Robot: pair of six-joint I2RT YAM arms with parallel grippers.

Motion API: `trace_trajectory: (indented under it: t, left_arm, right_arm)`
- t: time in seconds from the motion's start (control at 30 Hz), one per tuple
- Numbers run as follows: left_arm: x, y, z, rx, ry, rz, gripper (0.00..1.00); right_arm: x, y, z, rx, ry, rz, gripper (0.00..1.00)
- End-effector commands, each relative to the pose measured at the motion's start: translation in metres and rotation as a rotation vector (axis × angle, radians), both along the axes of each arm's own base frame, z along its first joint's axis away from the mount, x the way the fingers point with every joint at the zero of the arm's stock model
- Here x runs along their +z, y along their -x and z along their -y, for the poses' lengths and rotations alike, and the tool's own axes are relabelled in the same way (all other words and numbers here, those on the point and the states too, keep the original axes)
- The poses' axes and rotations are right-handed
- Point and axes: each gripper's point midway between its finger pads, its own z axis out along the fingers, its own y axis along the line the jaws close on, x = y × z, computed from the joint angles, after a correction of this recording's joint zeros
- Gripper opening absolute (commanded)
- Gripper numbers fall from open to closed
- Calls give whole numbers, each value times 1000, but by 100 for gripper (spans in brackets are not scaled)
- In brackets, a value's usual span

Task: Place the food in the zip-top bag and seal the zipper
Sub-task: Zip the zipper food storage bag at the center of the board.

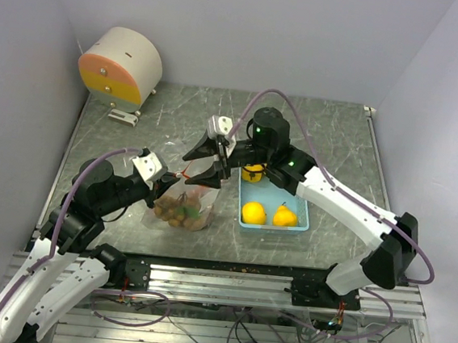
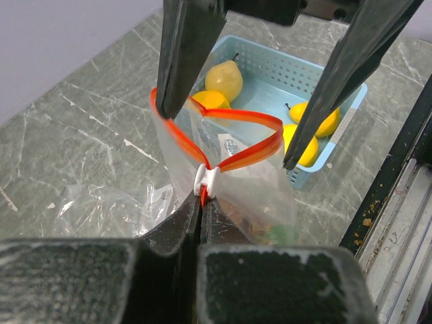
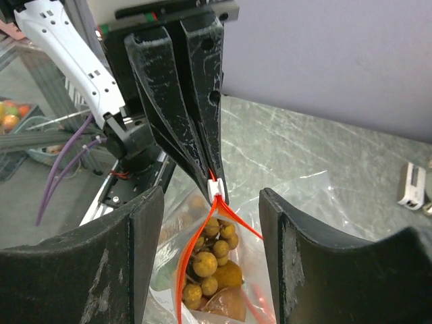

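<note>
Looking down from above, you are seeing the left gripper [image 1: 167,183] pinching the left end of the bag [image 1: 183,209]. The bag is hanging over the table [image 1: 346,134] just left of the tray [image 1: 303,225]. The right gripper [image 1: 187,169] is hovering at the bag's mouth with its fingers spread. Two fruits [image 1: 253,213] are lying in the open in the tray. A third is peeking out from under the right arm, which is covering the tray's far end. A drum [image 1: 121,68] is standing in the far left corner, well apart.

Through the left wrist camera, the left fingers [image 2: 179,229] are pressing together on the red zipper [image 2: 236,121], right below the white slider [image 2: 208,182]. The zipper is standing open in a loop. The right gripper's two fingers are reaching down at either end of it and blocking part of the tray behind, where four fruits are showing.

Through the right wrist camera, the right fingers [image 3: 121,270] are standing wide on either side of the bag's mouth. The left gripper is facing you, clamped on the zipper at the slider. Brown balls [image 3: 206,260] are lying inside the bag.
</note>
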Motion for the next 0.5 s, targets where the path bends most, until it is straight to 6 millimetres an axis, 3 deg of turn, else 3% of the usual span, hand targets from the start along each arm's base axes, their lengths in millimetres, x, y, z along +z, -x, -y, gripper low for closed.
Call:
trace_trajectory:
  t: [0.0, 0.17, 0.47]
  left_arm:
    - [13, 3, 5, -28, 27, 31, 7]
    - [15, 4, 4, -28, 31, 38, 7]
    - [15, 5, 3, -26, 34, 37, 7]
  right_arm:
    - [8, 7, -7, 56, -20, 4, 58]
    - [2, 7, -13, 69, -14, -14, 57]
    - [-6, 3, -23, 80, 11, -35, 45]
